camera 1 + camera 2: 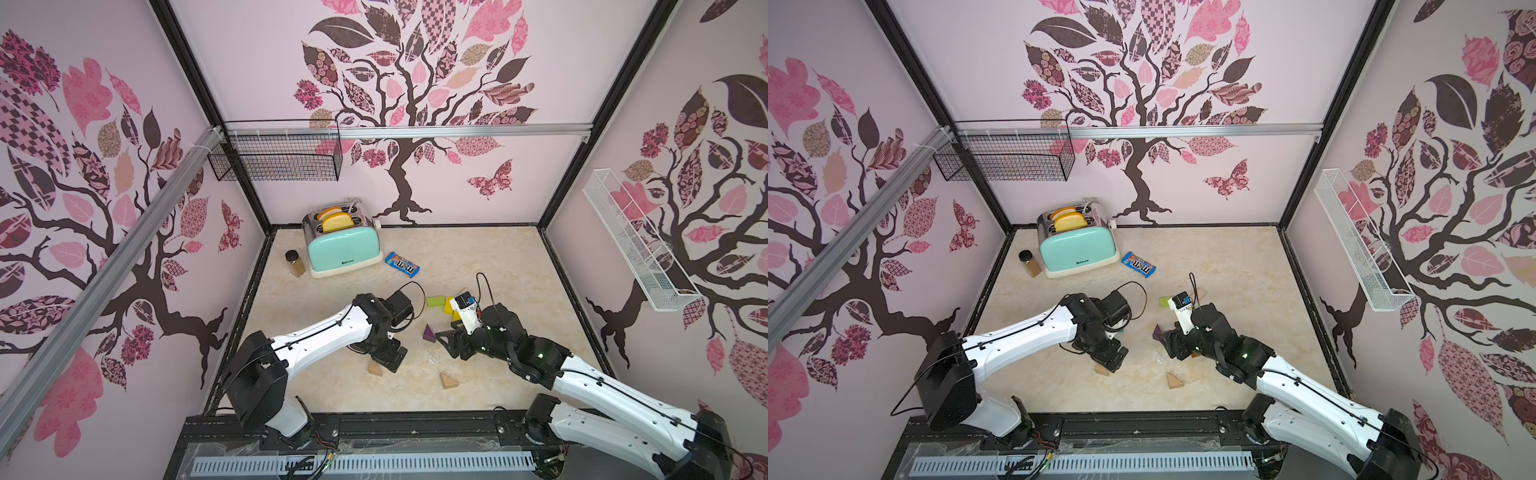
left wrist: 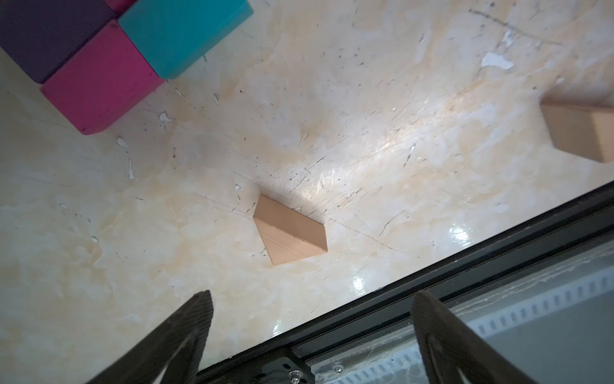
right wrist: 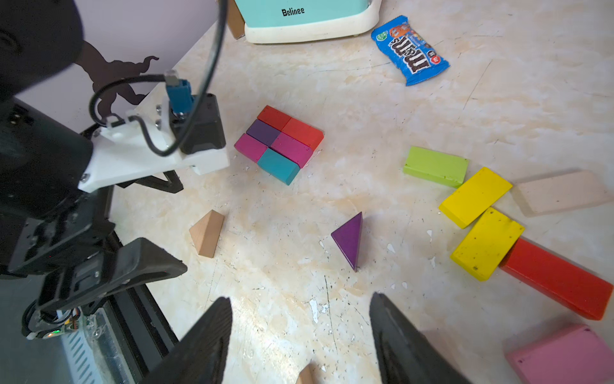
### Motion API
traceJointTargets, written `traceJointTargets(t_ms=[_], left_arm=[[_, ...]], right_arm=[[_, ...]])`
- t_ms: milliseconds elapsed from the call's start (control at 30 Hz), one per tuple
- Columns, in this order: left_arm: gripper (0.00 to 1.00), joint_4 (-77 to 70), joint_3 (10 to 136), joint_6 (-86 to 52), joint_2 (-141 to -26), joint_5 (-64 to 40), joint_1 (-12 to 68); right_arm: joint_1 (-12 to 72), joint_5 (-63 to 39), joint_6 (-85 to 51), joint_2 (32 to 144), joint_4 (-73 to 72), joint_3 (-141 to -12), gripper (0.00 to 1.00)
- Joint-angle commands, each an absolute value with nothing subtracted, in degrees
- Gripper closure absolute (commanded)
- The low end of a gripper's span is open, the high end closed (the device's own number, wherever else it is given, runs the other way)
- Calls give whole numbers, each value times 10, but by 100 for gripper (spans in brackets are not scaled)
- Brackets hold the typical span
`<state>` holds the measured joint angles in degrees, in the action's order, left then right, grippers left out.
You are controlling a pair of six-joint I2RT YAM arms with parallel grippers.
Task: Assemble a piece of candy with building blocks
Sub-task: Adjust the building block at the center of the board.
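Tabletop (image 2: pixel 365 133) bears tan triangle (image 2: pixel 289 232) before left hand (image 2: pixel 312 299).

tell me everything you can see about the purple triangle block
The purple triangle block is a small wedge, painted matte purple, seemingly wood. It sits alone on the marbled tabletop, touching no other block, between the tan triangle and the yellow blocks. The right pincer stands open, short of it, not touching.

Blocks (image 1: pixel 435 301) lie before the toaster (image 1: pixel 343 245), packet (image 1: pixel 402 264) to its right
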<state>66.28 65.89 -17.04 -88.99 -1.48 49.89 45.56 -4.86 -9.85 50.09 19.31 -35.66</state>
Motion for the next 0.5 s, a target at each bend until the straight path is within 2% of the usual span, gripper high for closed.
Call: traceJointTargets(t_ms=[0, 333, 467], left_arm=[[2, 673, 654, -163, -910, -3, 501], [2, 656, 649, -157, -967, -19, 501], [2, 646, 644, -158, -993, -22, 501]], right_arm=[[454, -71, -96, 499, 196, -384, 31], [453, -87, -72, 521, 194, -388, 28], [450, -90, -69, 532, 182, -388, 20]])
